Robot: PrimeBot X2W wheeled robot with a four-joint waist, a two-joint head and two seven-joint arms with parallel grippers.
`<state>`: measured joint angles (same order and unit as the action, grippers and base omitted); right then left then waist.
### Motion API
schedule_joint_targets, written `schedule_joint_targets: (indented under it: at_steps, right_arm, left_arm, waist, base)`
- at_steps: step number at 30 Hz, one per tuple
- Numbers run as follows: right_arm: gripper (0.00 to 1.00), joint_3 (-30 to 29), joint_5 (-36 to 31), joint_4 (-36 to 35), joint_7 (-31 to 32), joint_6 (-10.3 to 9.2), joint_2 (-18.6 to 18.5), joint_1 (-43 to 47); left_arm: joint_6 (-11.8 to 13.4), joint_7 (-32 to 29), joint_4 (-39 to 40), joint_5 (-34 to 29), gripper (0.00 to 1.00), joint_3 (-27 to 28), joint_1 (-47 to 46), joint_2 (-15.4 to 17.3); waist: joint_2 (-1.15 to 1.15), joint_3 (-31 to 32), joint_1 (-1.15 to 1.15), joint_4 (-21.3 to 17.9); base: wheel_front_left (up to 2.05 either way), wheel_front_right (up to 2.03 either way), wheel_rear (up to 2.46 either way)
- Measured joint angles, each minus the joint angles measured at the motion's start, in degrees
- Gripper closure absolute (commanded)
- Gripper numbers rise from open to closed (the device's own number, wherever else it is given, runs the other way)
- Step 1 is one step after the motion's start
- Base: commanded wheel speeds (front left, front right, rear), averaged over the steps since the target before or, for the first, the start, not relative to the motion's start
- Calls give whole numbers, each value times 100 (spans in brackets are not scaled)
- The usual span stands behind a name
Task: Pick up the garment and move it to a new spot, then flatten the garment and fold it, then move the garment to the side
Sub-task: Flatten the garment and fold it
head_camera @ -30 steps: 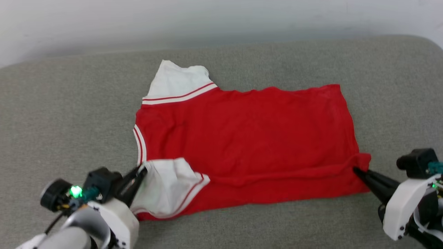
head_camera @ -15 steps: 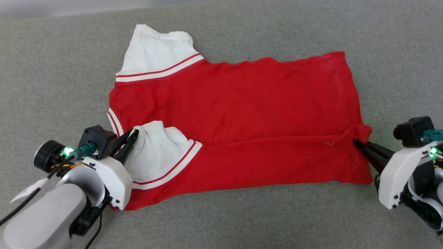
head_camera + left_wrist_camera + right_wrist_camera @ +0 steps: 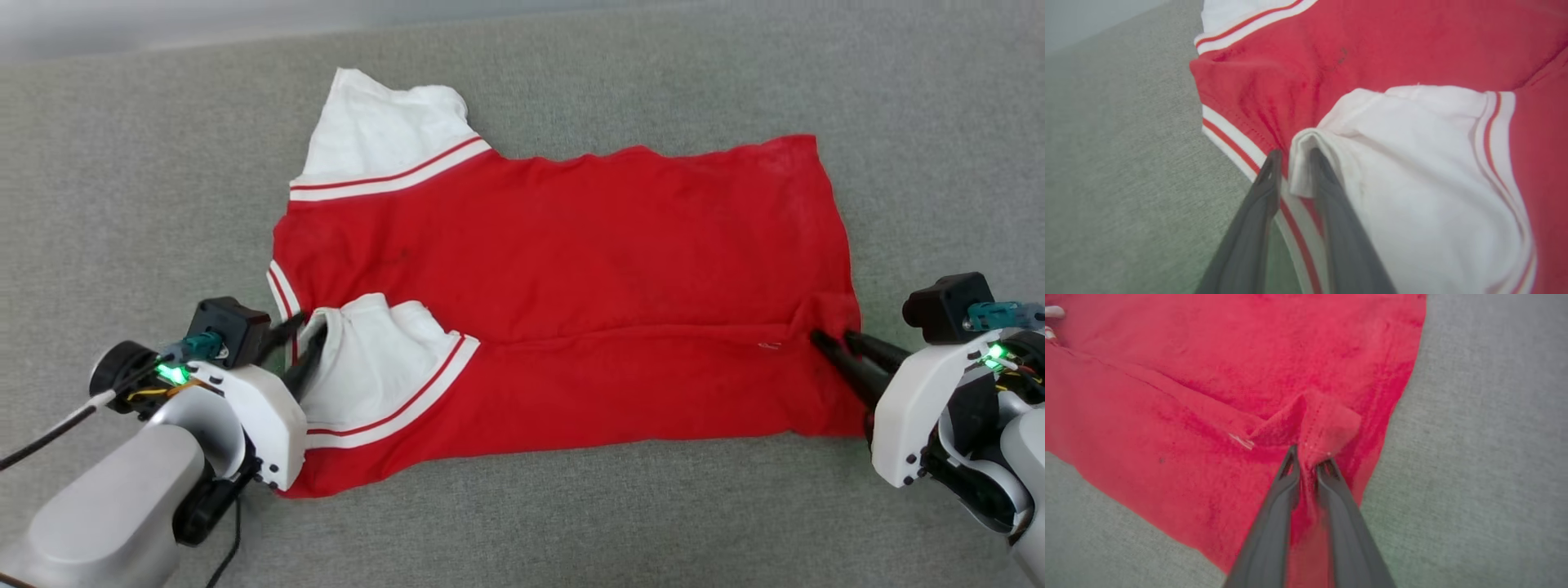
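Red jersey knit, white at the sleeves: the garment (image 3: 620,269), spread on a grey upholstered surface (image 3: 131,188) between the two claws and reaching away beyond their tips. Near long edge folded up onto the body, with the crease running from one claw across to the other. Left claw (image 3: 300,345) opening on the cuff of the near white sleeve (image 3: 375,367), a ridge of white cloth standing up between its fingers, striped neck trim (image 3: 277,287) just beyond the tips. Right claw (image 3: 834,347) opening on the folded hem corner, red cloth tented up into its tips, bare grey off to its right. Looks light, thin and thoroughly limp, with no stiffness to carry a shape. Likely to sag and wrinkle wherever unsupported, and to drag rather than slide on the rough weave. Neither fragile nor slippery by the look of it, so a small pinch seems enough. Best taken at doubled or stitched spots such as cuff, hem corner or shoulder seam. Two holds well apart and held taut should stop the fold from slumping.
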<state>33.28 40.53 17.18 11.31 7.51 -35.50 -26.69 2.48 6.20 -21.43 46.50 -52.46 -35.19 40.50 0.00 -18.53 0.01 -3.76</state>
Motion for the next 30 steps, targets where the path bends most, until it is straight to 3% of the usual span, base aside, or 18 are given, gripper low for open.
schedule_joint_targets:
  at_steps: [5,8,17,23,30]
  right_arm:
    - [0,-16,36,-178,-179,0,-91,15]
    - [0,-37,37,-288,-193,0,-141,48]
    - [0,-118,25,-548,-38,0,-151,104]
    - [0,-131,-23,-656,27,0,-65,105]
    - [0,-27,-57,-681,78,0,42,-55]
  left_arm:
    - [-96,-343,302,134,0,81,-161,282]
    - [-110,-880,619,224,0,67,-288,555]
    - [-301,-3388,1734,1050,0,-156,-685,1271]
    - [-339,-4556,2003,1559,0,-396,-787,1351]
    - [-297,-5023,1557,1862,0,-612,-637,1190]
  waist:
    - [0,304,0,65]
    - [0,455,0,115]
    - [0,576,-1,233]
    - [0,491,-1,187]
    - [0,306,-1,21]
  base:
    - [0,0,0]
    - [0,0,0]
    - [0,0,0]
    - [0,0,0]
    - [0,0,0]
